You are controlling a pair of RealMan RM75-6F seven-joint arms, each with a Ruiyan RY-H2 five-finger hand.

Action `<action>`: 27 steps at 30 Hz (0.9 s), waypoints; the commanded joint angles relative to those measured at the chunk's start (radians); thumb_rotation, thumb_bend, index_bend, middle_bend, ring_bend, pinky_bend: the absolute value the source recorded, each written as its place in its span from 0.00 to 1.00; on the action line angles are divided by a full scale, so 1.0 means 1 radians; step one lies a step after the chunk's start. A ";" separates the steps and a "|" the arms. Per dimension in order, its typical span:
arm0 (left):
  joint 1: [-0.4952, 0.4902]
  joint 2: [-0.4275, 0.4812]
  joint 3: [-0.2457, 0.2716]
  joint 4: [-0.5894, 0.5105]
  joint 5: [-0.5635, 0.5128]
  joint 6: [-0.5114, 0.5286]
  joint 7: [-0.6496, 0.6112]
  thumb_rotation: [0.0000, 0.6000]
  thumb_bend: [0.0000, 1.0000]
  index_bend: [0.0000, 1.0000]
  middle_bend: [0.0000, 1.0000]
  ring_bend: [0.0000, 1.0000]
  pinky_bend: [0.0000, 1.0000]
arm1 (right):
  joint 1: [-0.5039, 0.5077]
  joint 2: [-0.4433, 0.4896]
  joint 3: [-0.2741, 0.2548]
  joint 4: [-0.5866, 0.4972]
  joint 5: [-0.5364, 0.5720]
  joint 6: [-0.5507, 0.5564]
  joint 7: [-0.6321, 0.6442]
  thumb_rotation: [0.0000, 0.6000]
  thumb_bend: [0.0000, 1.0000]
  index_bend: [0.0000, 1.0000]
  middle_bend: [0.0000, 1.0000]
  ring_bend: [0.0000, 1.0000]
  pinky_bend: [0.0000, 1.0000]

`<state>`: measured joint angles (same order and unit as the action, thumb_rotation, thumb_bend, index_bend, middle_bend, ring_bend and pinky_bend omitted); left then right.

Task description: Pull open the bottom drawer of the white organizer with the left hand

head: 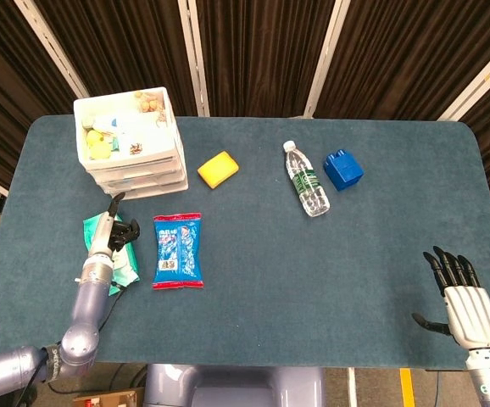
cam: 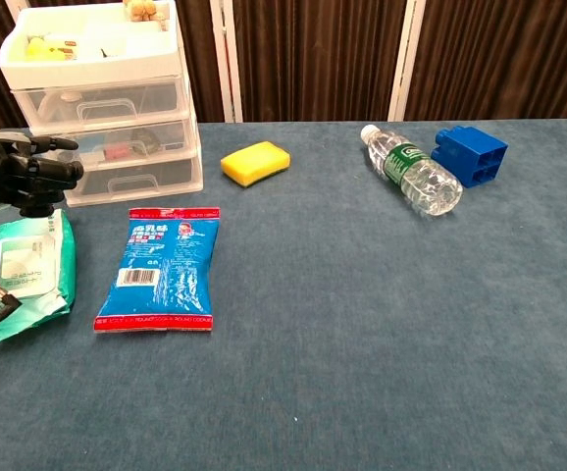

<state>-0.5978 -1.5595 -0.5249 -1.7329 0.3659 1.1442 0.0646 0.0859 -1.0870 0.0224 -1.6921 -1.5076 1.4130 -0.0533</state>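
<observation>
A: What is sitting on the desk (head: 330, 280), counted out?

B: One white organizer (head: 130, 144), one yellow sponge (head: 218, 169), one clear water bottle (head: 306, 179), one blue block (head: 342, 169), one green wipes pack (head: 109, 246) and one blue snack packet (head: 177, 250). Two robot hands are showing as well.

A: Where is the organizer standing, and which way is it facing?

B: It is standing at the far left corner of the desk. In the chest view the organizer (cam: 102, 98) is showing three stacked clear drawers under an open top tray. The drawer fronts are facing the near edge, turned slightly toward the snack packet. The bottom drawer (cam: 131, 179) is sitting flush with the two above it, its long side running left to right.

A: What is the left robot hand (cam: 28, 175) doing?

B: It is hovering above the far end of the wipes pack, just in front of the organizer's left side. Its fingers are partly curled and apart, pointing toward the drawers, and it is gripping nothing. I cannot tell whether any fingertip is touching a drawer front.

A: And the right robot hand (head: 465, 297)?

B: It is showing only in the head view, at the near right corner, fingers spread and pointing away from the robot, holding nothing.

A: Is any writing readable?

B: The snack packet is carrying white lettering and a barcode, and the bottle a green label, but the words are too small to read.
</observation>
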 commanded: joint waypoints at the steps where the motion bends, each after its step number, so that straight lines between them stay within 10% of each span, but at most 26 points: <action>1: -0.026 -0.024 -0.020 0.045 -0.037 -0.018 -0.002 1.00 0.66 0.04 0.98 0.91 0.91 | 0.001 0.002 0.000 -0.001 0.001 -0.002 0.007 1.00 0.10 0.00 0.00 0.00 0.00; 27: -0.184 -0.170 -0.086 0.319 -0.151 -0.092 0.044 1.00 0.66 0.03 0.98 0.91 0.91 | 0.004 0.025 -0.003 -0.014 0.001 -0.014 0.069 1.00 0.10 0.00 0.00 0.00 0.00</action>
<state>-0.7735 -1.7226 -0.6061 -1.4255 0.2200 1.0555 0.1055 0.0894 -1.0621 0.0190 -1.7065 -1.5069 1.3994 0.0159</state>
